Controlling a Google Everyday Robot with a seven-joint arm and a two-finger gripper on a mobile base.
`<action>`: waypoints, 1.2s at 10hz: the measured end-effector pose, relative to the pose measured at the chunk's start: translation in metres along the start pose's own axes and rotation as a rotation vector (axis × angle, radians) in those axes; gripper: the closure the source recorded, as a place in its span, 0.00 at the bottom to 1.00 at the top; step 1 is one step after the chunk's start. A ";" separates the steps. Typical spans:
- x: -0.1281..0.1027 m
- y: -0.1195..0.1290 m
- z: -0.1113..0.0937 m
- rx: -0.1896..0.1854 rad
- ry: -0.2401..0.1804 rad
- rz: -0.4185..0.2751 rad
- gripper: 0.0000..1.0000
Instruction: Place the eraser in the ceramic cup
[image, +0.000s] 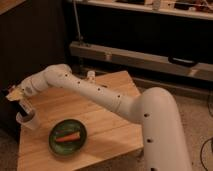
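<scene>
My gripper (19, 98) is at the far left of the wooden table (107, 117), just above the ceramic cup (28, 121). It looks shut on the eraser (15, 92), a small pale tan block at its tip, held above and slightly left of the cup's rim. The cup is whitish and tapered, and stands upright near the table's left edge. Dark finger parts reach down toward the cup's opening. The white arm stretches across the table from the lower right.
A green plate (68, 136) with an orange carrot (67, 137) lies right of the cup near the front edge. A small white bottle (91, 75) stands at the back of the table. A dark cabinet and a metal rail (145, 59) stand behind.
</scene>
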 end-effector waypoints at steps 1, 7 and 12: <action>-0.005 0.004 0.006 0.000 -0.004 0.008 1.00; -0.030 0.015 0.029 -0.004 -0.033 0.031 1.00; -0.047 0.020 0.037 -0.022 -0.035 0.040 0.78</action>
